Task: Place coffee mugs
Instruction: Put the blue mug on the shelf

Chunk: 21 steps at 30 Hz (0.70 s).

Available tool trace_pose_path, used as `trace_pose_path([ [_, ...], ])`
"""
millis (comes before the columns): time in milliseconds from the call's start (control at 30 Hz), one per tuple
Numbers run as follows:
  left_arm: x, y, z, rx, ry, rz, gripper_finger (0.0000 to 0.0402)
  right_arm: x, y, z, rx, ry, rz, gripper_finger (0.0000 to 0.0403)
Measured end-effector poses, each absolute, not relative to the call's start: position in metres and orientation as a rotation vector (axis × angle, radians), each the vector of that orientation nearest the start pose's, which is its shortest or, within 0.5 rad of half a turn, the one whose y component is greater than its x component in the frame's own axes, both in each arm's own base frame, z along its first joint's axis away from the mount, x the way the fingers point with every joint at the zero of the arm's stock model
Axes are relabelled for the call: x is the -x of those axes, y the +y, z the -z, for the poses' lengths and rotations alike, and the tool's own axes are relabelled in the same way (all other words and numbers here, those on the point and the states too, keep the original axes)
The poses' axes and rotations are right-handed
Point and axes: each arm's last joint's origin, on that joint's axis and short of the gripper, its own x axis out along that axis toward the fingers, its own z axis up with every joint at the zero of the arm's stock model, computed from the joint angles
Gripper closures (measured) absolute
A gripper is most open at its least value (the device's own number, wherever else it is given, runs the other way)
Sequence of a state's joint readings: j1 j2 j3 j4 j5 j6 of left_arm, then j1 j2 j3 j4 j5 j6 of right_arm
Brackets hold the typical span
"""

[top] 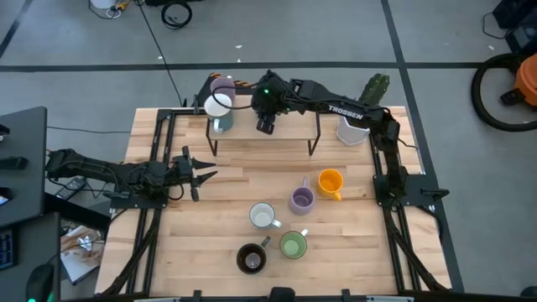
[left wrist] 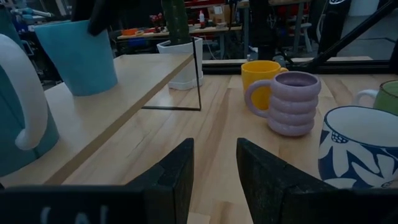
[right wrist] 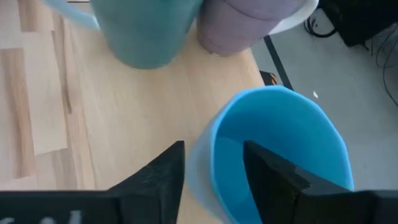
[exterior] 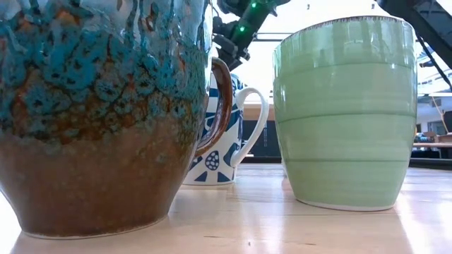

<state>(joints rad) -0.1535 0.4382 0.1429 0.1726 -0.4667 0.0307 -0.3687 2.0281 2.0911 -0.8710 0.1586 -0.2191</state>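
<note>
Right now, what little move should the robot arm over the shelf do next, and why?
Probably lift the right gripper straight up, leaving the blue mug behind. The mug already seems to stand on the raised shelf, beside a lilac mug and a teal mug, so rising straight should avoid knocking them.

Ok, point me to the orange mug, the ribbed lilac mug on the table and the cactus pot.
orange mug (top: pixel 331 182), high view, on its rim and inside.
ribbed lilac mug (top: pixel 302 200), high view, on its open top.
cactus pot (left wrist: pixel 179 62), left wrist view, on the white faceted wall.
</note>
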Motion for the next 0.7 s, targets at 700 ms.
trace_pose_path([
  [700, -0.126, -0.006, -0.189, -0.071, 0.129, -0.311, 0.0274, -0.401, -0.180, -0.345, 0.135, 0.893, 0.248, 0.0372],
])
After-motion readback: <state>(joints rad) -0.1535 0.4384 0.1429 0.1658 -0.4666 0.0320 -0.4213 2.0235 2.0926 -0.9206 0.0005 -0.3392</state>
